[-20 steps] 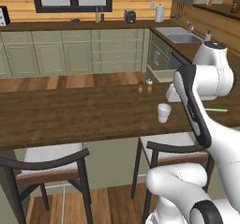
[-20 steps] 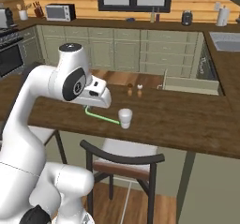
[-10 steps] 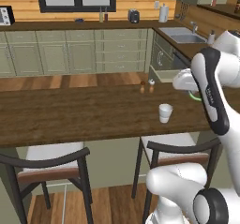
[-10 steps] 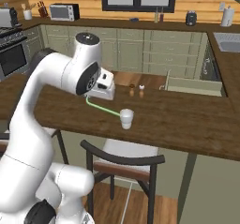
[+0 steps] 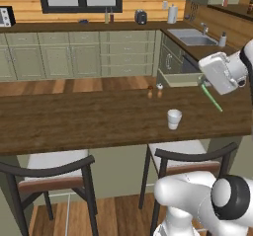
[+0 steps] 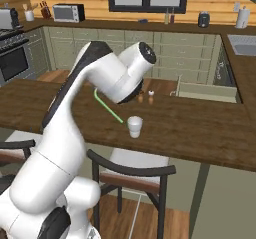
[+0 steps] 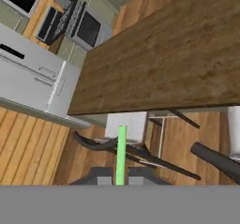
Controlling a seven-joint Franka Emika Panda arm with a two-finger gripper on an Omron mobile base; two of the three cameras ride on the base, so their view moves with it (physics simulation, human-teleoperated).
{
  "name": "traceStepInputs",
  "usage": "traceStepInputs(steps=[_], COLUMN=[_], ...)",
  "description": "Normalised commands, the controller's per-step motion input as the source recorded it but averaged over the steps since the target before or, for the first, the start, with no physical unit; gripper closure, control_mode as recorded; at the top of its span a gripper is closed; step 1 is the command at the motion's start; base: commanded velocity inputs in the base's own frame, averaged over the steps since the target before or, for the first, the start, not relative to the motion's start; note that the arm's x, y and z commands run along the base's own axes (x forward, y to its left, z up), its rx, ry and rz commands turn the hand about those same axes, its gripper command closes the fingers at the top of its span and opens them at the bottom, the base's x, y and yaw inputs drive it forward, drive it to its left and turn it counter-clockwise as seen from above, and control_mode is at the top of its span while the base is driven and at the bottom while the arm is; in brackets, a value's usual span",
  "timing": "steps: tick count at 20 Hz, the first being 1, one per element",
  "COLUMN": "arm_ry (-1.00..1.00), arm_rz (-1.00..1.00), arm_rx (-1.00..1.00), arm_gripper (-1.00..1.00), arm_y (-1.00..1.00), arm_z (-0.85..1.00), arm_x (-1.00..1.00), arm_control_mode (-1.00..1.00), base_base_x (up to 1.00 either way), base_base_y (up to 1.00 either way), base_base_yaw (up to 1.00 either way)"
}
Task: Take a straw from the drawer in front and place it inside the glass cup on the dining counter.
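Observation:
The thin green straw [image 5: 211, 96] slants down from my gripper [image 5: 202, 80], which is shut on its upper end. In the hand view the straw [image 7: 122, 153] rises between my gripper's [image 7: 120, 180] dark tips. The small whitish glass cup [image 5: 173, 119] stands upright near the front edge of the dark-brown dining counter [image 5: 74, 121]. The straw [image 6: 108, 106] hangs short of the counter [image 6: 200, 128] on my side of the cup [image 6: 134, 126], its lower end still well away from the cup. Beyond the counter, the sage-green drawer [image 5: 181, 79] stands pulled out, drawer [image 6: 207, 91].
Two small shakers [image 5: 154, 90] stand on the counter behind the cup. Dark chairs [image 5: 54, 173] with pale seats are tucked under the counter's near edge. My own white arm [image 6: 100, 83] crosses the left of the right base view. A sink [image 5: 193, 40] sits at back right.
The arm has swung and lifted; the straw has tipped from nearly flat to a steep slant, and its lower end is still well short of the cup. The cup has not moved.

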Motion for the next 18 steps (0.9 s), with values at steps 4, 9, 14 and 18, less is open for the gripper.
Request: traceStepInputs(steps=[4,9,14,18], arm_ry=[0.0,0.0,0.04,0.07], arm_rz=[0.0,0.0,0.0,0.0], arm_rx=[0.54,0.25,0.07,0.0], arm_gripper=[1.0,1.0,1.0,1.0], arm_y=[-0.04,-0.09,0.0,-0.15], arm_z=[0.0,0.0,0.0,-0.11], arm_x=[0.54,0.81,0.83,0.68], arm_control_mode=[-1.0,-1.0,-1.0,-1.0], base_base_x=[0.0,0.0,0.0,0.0], base_base_y=[0.0,0.0,0.0,0.0], base_base_yaw=[0.0,0.0,0.0,0.0])
